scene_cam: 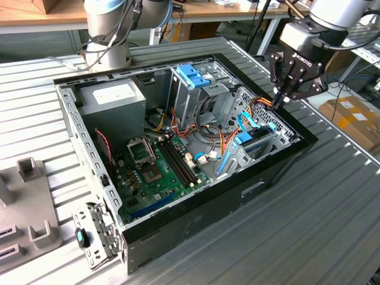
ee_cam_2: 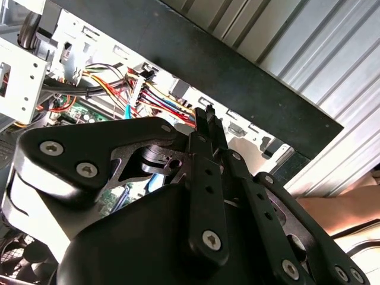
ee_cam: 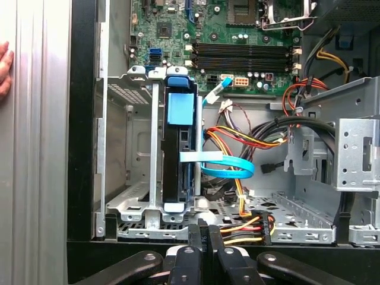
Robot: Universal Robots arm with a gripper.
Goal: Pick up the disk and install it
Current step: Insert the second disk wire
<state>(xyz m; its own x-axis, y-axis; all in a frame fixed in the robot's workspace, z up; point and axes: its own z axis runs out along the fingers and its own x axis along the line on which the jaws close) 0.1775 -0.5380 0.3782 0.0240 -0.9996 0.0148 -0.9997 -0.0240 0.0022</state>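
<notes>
**Entry: nearly closed gripper above the drive bay, with hazards listed along the exterior view from its left to its right**

1. Motherboard (scene_cam: 155, 172), on the floor of the open case (scene_cam: 196, 222). It sits well apart from the work. I judge you only put it at risk if the disk slips free and falls inward.
2. Drive cage (scene_cam: 193, 80), grey and upright with a blue top. This is not your part, and its blue plastic could draw you to the wrong target.
3. Light-blue cable (ee_cam: 228, 169). It loops just beside the disk and one flat end lies across its edge. A finger passing here could snag it or pull a plug loose.
4. Coloured wires (ee_cam: 237, 139) and their connector (ee_cam: 262, 228). The connector is right next to the fingertips, so a straight descent could pinch or trap it.
5. Gripper (scene_cam: 279, 98). It hangs over the case's rim with its fingers nearly closed. You would need them apart before they can straddle the disk.
6. A person's hand (ee_cam: 5, 62) rests on the table beside the case wall, so mind any sweep that way.

**The disk** (ee_cam: 177, 166): a dark slab standing on edge between the bright metal rails of the bay. It has blue plastic along its sides and a blue tab at one end. In the exterior view the disk (scene_cam: 258, 144) sits low in the bay, below the gripper.
</notes>
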